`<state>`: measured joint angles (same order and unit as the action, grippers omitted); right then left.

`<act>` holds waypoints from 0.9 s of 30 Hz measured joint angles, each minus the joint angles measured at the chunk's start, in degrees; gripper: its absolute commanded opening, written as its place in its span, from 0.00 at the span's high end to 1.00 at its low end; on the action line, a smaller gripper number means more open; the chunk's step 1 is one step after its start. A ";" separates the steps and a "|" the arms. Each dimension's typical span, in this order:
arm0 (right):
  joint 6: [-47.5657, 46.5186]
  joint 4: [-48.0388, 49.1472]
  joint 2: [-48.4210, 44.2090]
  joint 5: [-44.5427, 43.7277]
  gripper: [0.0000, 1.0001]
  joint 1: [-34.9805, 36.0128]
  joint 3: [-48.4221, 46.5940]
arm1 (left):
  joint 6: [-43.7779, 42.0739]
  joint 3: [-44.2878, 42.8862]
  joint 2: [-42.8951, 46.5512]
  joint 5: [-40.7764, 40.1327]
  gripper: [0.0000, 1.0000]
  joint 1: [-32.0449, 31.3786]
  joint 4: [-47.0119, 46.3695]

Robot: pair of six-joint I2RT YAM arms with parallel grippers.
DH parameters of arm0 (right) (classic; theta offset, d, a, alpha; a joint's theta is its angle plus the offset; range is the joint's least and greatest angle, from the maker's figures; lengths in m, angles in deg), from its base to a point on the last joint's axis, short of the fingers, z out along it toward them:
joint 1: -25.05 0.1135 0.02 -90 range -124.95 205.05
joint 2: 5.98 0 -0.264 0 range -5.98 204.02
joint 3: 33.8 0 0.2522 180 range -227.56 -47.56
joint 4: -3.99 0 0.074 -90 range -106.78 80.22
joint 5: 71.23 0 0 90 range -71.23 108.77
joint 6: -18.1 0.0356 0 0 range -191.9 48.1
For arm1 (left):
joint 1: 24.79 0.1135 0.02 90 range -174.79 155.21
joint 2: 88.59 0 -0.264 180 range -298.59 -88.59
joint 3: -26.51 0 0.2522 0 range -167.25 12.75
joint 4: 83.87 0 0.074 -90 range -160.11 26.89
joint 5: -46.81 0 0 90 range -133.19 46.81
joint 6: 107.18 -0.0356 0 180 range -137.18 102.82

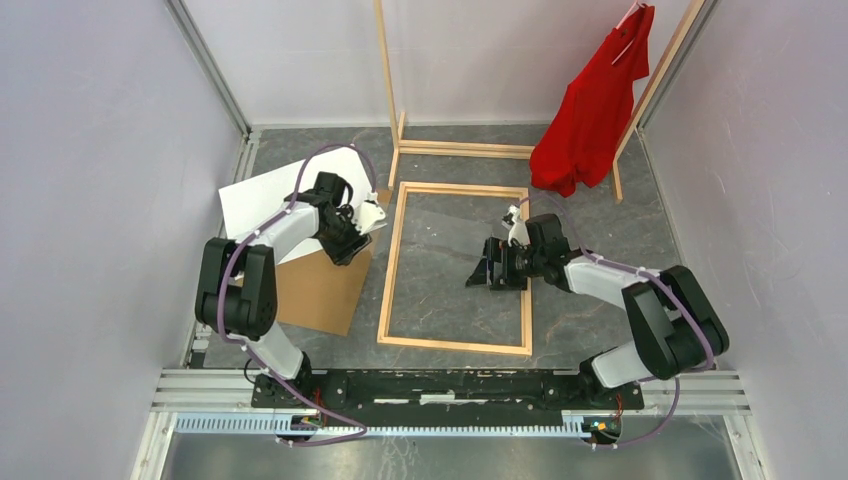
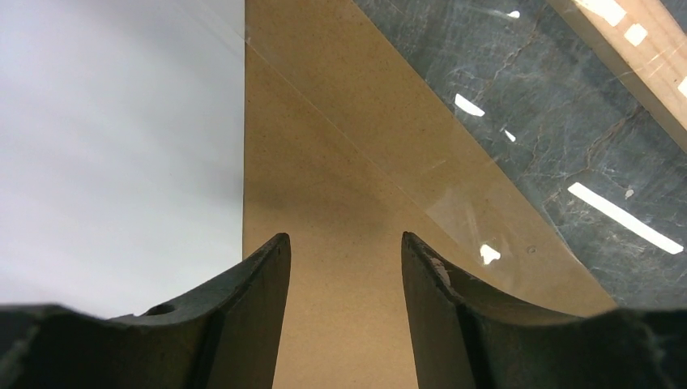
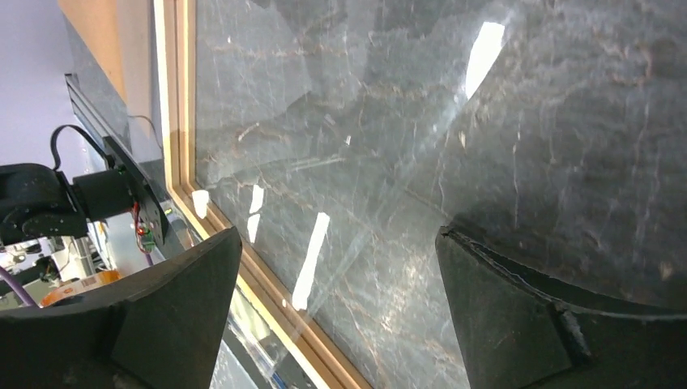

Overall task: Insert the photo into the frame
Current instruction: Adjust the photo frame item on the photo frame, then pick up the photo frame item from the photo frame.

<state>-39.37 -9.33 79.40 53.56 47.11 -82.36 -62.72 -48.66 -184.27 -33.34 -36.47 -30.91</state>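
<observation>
Photo [image 1: 262, 196]: lies white side up at the left, resting partly on a brown board [image 1: 322, 292], wholly outside the frame.
Frame [image 1: 392, 262]: light wood, flat on the dark stone-look surface [image 1: 600, 235], just right of the board. Only the surface shows through its opening.
Left gripper [image 2: 344, 243]: over the photo's front edge and the board, fingers moderately apart with nothing between them.
Right gripper [image 3: 339, 237]: low over the inside of the frame, near its right rail, fingers spread wide and holding nothing.
Clear sheet: a transparent edge crosses the board in the left wrist view; what it belongs to I cannot tell.
Back of the surface: a wooden rack [image 1: 388, 70] with a red shirt [image 1: 595, 110].
</observation>
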 measured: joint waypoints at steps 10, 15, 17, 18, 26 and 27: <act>-0.33 -0.42 -14.19 -2.56 0.02 -0.04 9.03 | 0.57 -3.45 1.70 -2.43 0.00 1.18 2.01; 3.15 4.39 -21.27 -0.39 0.02 0.57 18.03 | 1.25 -10.12 5.27 -2.25 0.00 6.78 0.42; 4.76 6.32 -24.59 -0.48 0.02 0.70 20.61 | 1.25 -9.46 8.50 -2.32 0.00 8.50 -0.81; 5.40 6.97 -25.66 -0.48 0.02 0.76 21.46 | 1.25 -8.61 9.57 -2.27 0.00 8.74 -1.33; 8.98 9.77 -24.02 -2.05 0.06 4.07 21.75 | 1.22 3.28 8.94 -0.11 0.09 8.04 -1.44; 8.92 8.85 -23.80 -2.71 0.05 4.76 21.20 | 1.22 4.50 8.59 -0.11 0.10 8.04 -1.49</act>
<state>-30.45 -0.48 55.60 50.85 51.88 -61.16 -61.49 -44.16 -175.68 -33.45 -28.43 -32.40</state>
